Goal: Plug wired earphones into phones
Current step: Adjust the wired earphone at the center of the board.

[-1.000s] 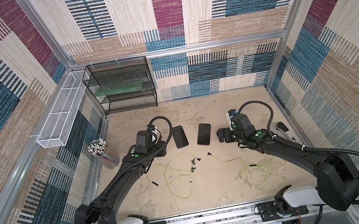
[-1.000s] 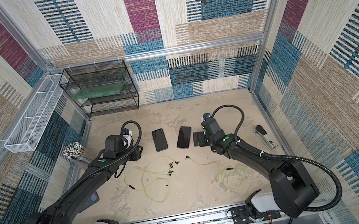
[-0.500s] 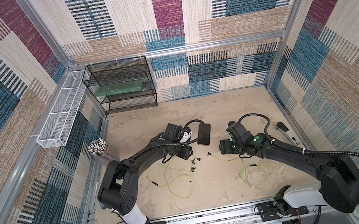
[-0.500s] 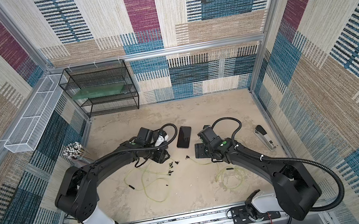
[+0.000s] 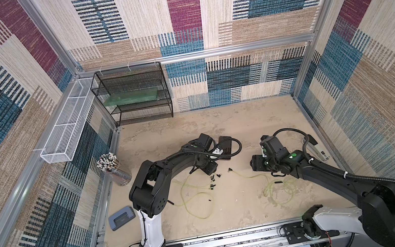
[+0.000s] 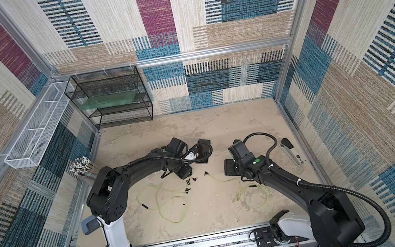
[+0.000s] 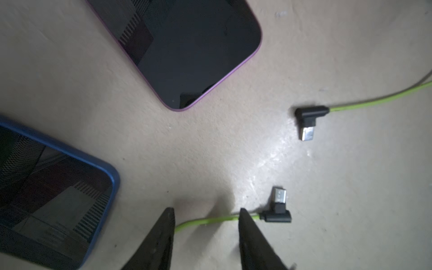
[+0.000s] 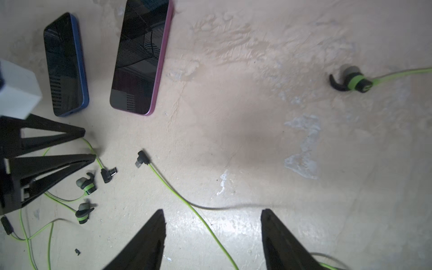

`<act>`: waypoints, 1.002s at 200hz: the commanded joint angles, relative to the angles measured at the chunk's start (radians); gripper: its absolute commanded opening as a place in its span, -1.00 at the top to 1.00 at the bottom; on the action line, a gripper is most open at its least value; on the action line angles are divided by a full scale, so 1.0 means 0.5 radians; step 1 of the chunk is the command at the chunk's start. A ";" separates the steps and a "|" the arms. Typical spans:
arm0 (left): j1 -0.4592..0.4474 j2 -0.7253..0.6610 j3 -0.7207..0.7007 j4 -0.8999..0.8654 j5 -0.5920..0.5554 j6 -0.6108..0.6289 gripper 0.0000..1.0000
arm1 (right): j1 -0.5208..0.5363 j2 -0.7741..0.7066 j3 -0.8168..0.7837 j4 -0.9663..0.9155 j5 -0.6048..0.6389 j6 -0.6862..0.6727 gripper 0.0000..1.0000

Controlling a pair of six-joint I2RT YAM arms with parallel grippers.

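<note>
Wired earphones (image 8: 177, 192) lie in two sets of loose yellow-green loops on a sandy beige tabletop (image 5: 192, 130) that is scuffed and marked with pale scrapes. Carpet-like panels in blue, maroon and cream wall the table on three sides, held in an aluminium frame. One black mesh shelf (image 5: 133, 93) stands against the back wall. One white wire basket (image 5: 67, 133) hangs on a side wall, with one cup of pencils (image 5: 111, 168) and one grey-blue hole punch (image 5: 121, 217) below it. One stapler (image 5: 315, 149) lies at the opposite edge.

Two phones lie flat mid-table, screens up, side by side but apart: the blue-cased phone (image 8: 64, 65) and the purple-cased phone (image 8: 140, 58). Two black angled plugs rest just short of them, touching neither: the near plug (image 7: 278, 210) and the far plug (image 7: 308, 119). Three earbuds (image 8: 86, 184) show in the right wrist view, two beside the left arm's fingers and one well apart.

The left gripper (image 7: 206, 210) hangs low with its jaws parted, straddling the cable just behind the near plug without pinching it. The right gripper (image 8: 212, 211) spreads its jaws wide over the other set's cable and holds nothing.
</note>
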State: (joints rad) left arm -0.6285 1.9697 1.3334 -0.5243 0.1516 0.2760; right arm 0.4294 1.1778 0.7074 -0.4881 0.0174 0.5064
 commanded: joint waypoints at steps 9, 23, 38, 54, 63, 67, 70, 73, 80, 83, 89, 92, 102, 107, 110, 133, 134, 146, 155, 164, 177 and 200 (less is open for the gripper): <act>0.009 0.056 0.080 -0.086 -0.067 -0.090 0.15 | -0.080 -0.099 -0.061 0.050 -0.089 -0.049 -0.28; 0.030 0.116 0.136 -0.199 -0.028 -0.202 0.26 | -0.106 -0.124 -0.076 0.036 -0.102 -0.059 -0.26; 0.068 0.156 0.155 -0.299 0.123 -0.338 0.31 | -0.118 -0.148 -0.086 0.020 -0.105 -0.069 -0.24; 0.070 0.109 0.049 -0.256 0.219 -0.453 0.31 | -0.134 -0.166 -0.106 0.025 -0.119 -0.074 -0.24; 0.070 0.057 -0.026 -0.196 0.253 -0.539 0.28 | -0.147 -0.168 -0.113 0.028 -0.135 -0.074 -0.24; 0.070 0.034 -0.059 -0.173 0.282 -0.576 0.28 | -0.148 -0.168 -0.115 0.031 -0.138 -0.074 -0.24; 0.070 0.015 -0.076 -0.157 0.311 -0.612 0.28 | -0.150 -0.165 -0.118 0.035 -0.144 -0.074 -0.24; 0.070 -0.004 -0.093 -0.141 0.342 -0.652 0.27 | -0.150 -0.167 -0.120 0.038 -0.149 -0.073 -0.24; 0.064 -0.052 -0.131 -0.095 0.425 -0.738 0.25 | -0.153 -0.163 -0.126 0.047 -0.155 -0.074 -0.24; 0.062 -0.068 -0.145 -0.078 0.462 -0.774 0.24 | -0.153 -0.158 -0.124 0.051 -0.160 -0.074 -0.24; 0.058 -0.106 -0.173 -0.041 0.502 -0.848 0.23 | -0.153 -0.151 -0.125 0.054 -0.163 -0.071 -0.24; 0.055 -0.126 -0.183 -0.022 0.505 -0.876 0.23 | -0.155 -0.148 -0.125 0.056 -0.167 -0.069 -0.24; 0.054 -0.199 -0.193 -0.013 0.465 -0.920 0.22 | -0.153 -0.130 -0.117 0.058 -0.174 -0.066 -0.25; 0.054 -0.233 -0.187 -0.030 0.414 -0.908 0.18 | -0.155 -0.124 -0.110 0.057 -0.178 -0.064 -0.25; 0.055 -0.256 -0.177 -0.046 0.375 -0.897 0.14 | -0.153 -0.121 -0.108 0.054 -0.183 -0.065 -0.25; 0.054 -0.369 -0.068 -0.240 0.026 -0.680 -0.04 | -0.149 -0.121 -0.110 0.054 -0.188 -0.065 -0.26; 0.053 -0.372 -0.060 -0.249 0.008 -0.671 -0.04 | -0.151 -0.122 -0.112 0.057 -0.188 -0.065 -0.26; 0.051 -0.378 -0.006 -0.356 -0.177 -0.559 -0.04 | -0.153 -0.125 -0.123 0.056 -0.184 -0.063 -0.26; 0.051 -0.358 0.021 -0.422 -0.301 -0.498 -0.04 | -0.153 -0.128 -0.129 0.057 -0.183 -0.054 -0.26; 0.053 -0.324 0.035 -0.472 -0.391 -0.473 -0.04 | -0.150 -0.127 -0.127 0.058 -0.192 -0.036 -0.26; 0.062 -0.292 0.029 -0.515 -0.470 -0.531 -0.02 | -0.049 -0.113 -0.113 0.085 -0.230 0.016 -0.22; 0.270 -0.398 -0.132 -0.370 -0.175 -0.892 0.02 | 0.461 0.051 -0.003 0.169 -0.060 0.138 -0.11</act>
State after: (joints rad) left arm -0.5781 1.8156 1.3243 -0.7147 0.0227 -0.0269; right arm 0.4866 1.1408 0.6621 -0.4740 -0.0601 0.5106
